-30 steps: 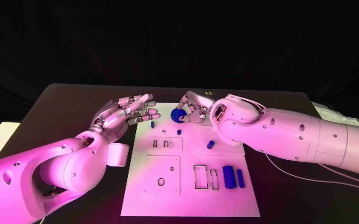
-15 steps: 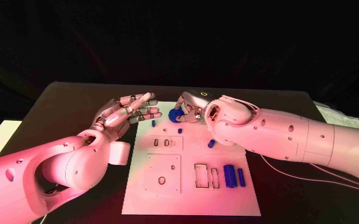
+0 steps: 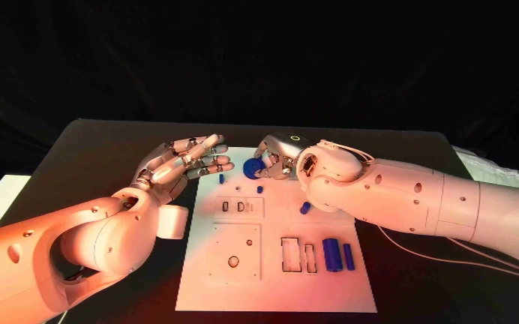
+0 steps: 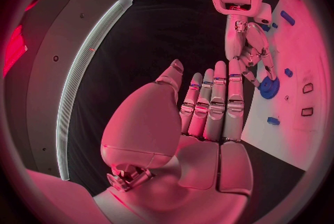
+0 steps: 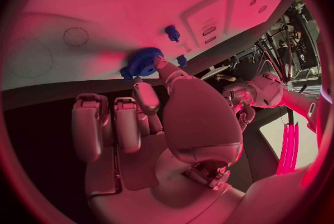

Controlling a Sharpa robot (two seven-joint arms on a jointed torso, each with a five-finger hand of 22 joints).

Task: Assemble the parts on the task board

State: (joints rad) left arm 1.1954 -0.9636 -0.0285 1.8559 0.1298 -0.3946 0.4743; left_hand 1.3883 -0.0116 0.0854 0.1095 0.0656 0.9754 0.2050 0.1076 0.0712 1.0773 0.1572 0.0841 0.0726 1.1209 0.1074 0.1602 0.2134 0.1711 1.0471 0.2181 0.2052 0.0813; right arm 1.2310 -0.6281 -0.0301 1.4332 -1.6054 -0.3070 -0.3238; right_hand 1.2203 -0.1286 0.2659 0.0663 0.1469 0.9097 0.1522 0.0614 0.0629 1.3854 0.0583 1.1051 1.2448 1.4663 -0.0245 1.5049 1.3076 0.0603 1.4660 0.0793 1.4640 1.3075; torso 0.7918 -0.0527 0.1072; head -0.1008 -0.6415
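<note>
Blue pieces nearest you come first: two upright bars, a thick one [image 3: 331, 254] and a thin one [image 3: 348, 256], lie side by side near the task board's [image 3: 276, 294] right edge, just beside an open rectangular slot [image 3: 290, 254]. Farther in, a small blue peg [image 3: 305, 208] lies loose toward the right edge, and another small peg [image 3: 259, 189] stands past the two short slots near the left edge.

Your left hand [image 3: 184, 163] hovers off the board's left edge toward its far corner, palm facing inward, fingers spread and holding nothing; treat it as idle for now.

Your right hand [image 3: 279, 160] is at the board's far edge, and it pinches the blue gear [image 3: 254, 168] between thumb and fingertips. The right wrist view shows the toothed gear [image 5: 142, 62] close against the white plate, but you cannot tell from these frames whether it already touches the board or sits just above it.

Judging by this, the step in hand is seating the gear near the far edge, with most other parts not yet placed. Your next move calls for lining the gear's bore over its mount, lowering it straight, and only parting the fingers once it sits flat. Watch that the thumb does not drag the gear sideways, and keep the hand off the small peg standing close by.
</note>
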